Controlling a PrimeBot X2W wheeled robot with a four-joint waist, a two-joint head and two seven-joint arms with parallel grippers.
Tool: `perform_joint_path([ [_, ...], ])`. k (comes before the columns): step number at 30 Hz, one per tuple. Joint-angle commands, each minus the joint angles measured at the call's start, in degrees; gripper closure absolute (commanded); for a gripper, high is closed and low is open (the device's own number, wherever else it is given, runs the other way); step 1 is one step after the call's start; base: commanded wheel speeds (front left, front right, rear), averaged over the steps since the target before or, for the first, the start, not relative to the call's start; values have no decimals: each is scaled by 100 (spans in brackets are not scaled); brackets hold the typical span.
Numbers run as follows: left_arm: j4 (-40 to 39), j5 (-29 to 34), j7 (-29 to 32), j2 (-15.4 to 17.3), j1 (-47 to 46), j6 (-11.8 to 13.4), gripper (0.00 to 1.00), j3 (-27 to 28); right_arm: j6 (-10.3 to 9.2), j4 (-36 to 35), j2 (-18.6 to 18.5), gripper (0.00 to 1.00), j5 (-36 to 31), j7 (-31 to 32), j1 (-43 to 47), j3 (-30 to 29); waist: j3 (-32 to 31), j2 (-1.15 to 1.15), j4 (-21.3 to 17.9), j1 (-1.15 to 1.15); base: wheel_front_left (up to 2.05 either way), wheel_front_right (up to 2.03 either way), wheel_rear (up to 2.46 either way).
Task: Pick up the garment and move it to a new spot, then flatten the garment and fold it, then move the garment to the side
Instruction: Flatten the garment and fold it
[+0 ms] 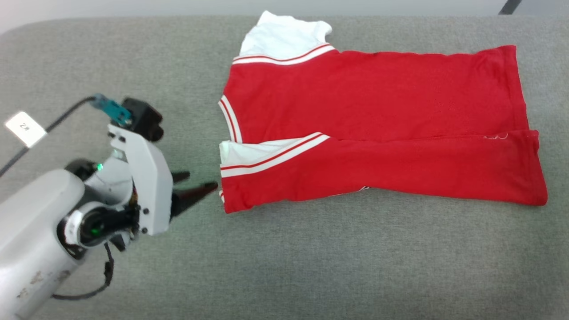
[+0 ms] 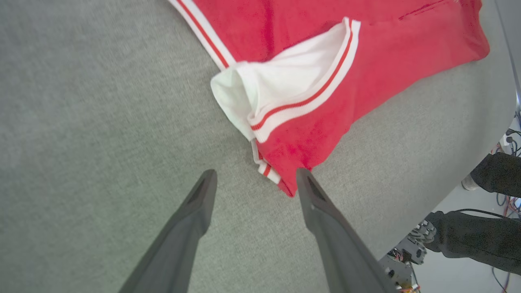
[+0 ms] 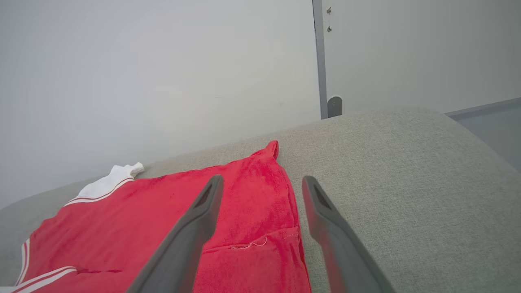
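Here, garment [image 1: 378,111], red knit, folded lengthwise, underlayer hidden, on grey woven cushion [image 1: 311,258]; left gripper [image 1: 202,179], right gripper [image 3: 263,179] both agape, empty.

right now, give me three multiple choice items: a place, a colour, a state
1. The left gripper sits where by the bright red jersey shirt with white sleeves? A at its collar-end corner B at its hem C over its middle
2. The padded fabric surface under it is A grey B blue C brown
3. The gripper's fingers are A shut on cloth B open, gripping nothing C shut, empty
1 A, fingertips point at that corner; 2 A, grey all round; 3 B, wide gap, no cloth gripped
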Motion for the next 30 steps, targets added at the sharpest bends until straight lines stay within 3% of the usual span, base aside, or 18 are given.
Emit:
perform_joint_path([
  [1, -117, -165, 256, -10, 77, 116, 0, -58, -4, 31, 17, 0, 56, -63, -9, 47, 97, 0, -101, 0, 0, 0, 0],
  [9, 29, -583, 453, -237, 206, 153, 0, -52, -4, 141, 39, 0, 173, -176, -134, 170, 346, 0, -371, 0, 0, 0, 0],
  [19, 851, -730, 455, -500, 266, -145, 0, -87, -4, 123, -57, 0, 273, -179, -218, 205, 632, 0, -721, 0, 0, 0, 0],
  [23, 1025, -700, 425, -590, 267, -283, 84, -118, -4, 95, -140, 0, 319, 3, -161, 272, 693, 0, -758, 0, 0, 0, 0],
  [24, 1037, -689, 419, -617, 254, -331, 100, -119, -4, 75, -185, 0, 331, 80, -137, 324, 708, 0, -757, 0, 0, 0, 0],
  [30, 1065, -631, 373, -649, 254, -492, 100, -147, -4, -33, -647, 0, 216, 691, 3, 794, 749, 0, -679, 0, 0, 0, 0],
])
